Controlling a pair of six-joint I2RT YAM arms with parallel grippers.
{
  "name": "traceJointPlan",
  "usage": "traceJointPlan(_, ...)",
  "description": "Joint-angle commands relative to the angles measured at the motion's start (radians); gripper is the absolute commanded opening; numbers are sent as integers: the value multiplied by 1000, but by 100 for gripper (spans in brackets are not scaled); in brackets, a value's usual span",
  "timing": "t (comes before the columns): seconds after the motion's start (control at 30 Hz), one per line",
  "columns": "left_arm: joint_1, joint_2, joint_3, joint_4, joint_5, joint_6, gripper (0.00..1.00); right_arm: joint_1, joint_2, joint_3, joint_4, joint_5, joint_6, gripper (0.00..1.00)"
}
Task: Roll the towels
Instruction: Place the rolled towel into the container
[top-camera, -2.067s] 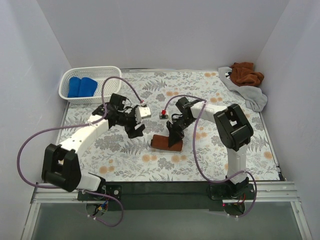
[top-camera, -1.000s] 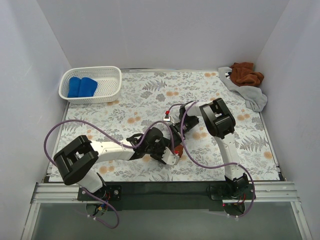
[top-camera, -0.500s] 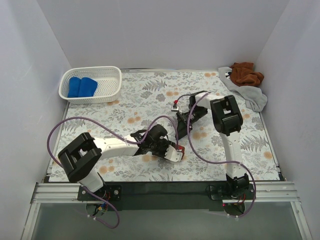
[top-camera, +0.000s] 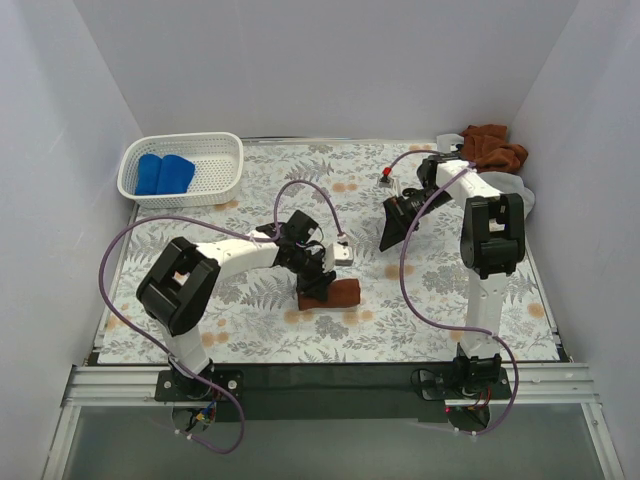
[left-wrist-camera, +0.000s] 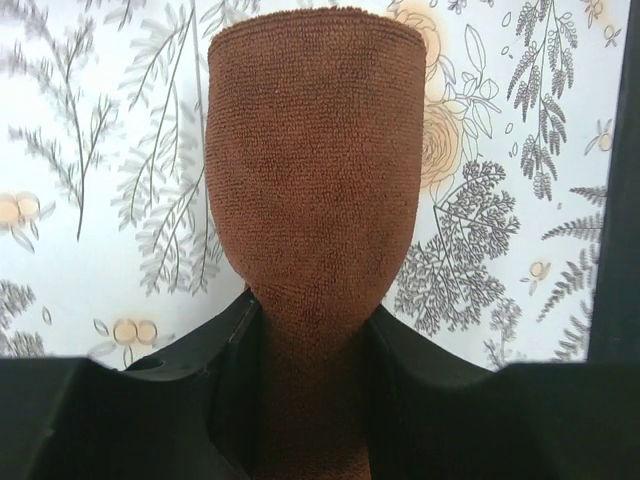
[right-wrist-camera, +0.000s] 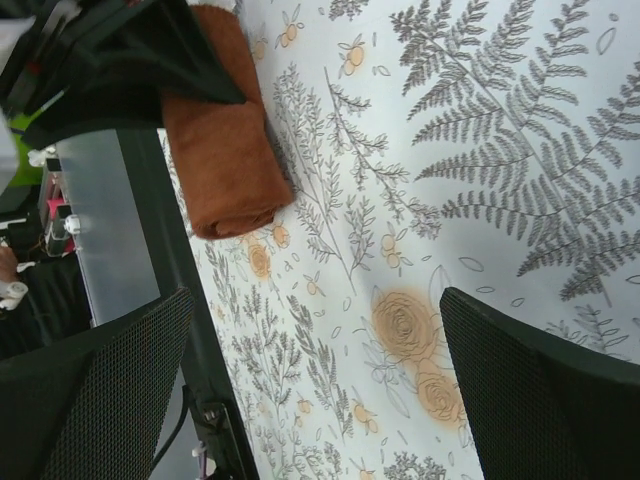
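I've got the left gripper (left-wrist-camera: 310, 322) pinched shut on one end of a rust-brown terry towel rolled into a stubby cylinder (left-wrist-camera: 312, 150). The roll sits well to the right of the white perforated plastic basket (top-camera: 226, 150) and nearer to me than it. The right gripper (right-wrist-camera: 315, 340) hangs farther right of the basket, its jaws spread wide with nothing between them.

By my count, two bright blue rolled towels (top-camera: 165, 173) lie inside the basket, so those look finished. The brown roll looks tight and probably just needs carrying over to them. Across the table from the basket, along the same far edge, a crumpled rust-brown towel (top-camera: 492, 145) lies heaped on a rumpled light grey towel (top-camera: 503, 192). Neither is rolled, so I judge the job a bit over half done.
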Motion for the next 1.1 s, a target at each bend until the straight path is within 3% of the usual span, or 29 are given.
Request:
traceJointPlan(0.0,66,42,35,-150,43,-113,0,-7,-63,-44,7,17,-3,98)
traceJointPlan(0.3,295,55,308,-271,176,-245,0,-56,-90,-89,4,11,-4,98)
traceJointPlan(0.57,534,124,593,-310,153,-329,0,-75,-109,-107,3,23,4,98)
traceJointPlan(0.73,714,242,894,-287,155,-395,0,-80,-107,-112,3,25,10,98)
traceJointPlan(0.9,792,364,1061,-269,-18,-441,0,-80,-101,-120,3,32,10,98)
traceJointPlan(1.07,830,383,1025,-137,-207,-503,0,-80,-98,-133,3,31,10,98)
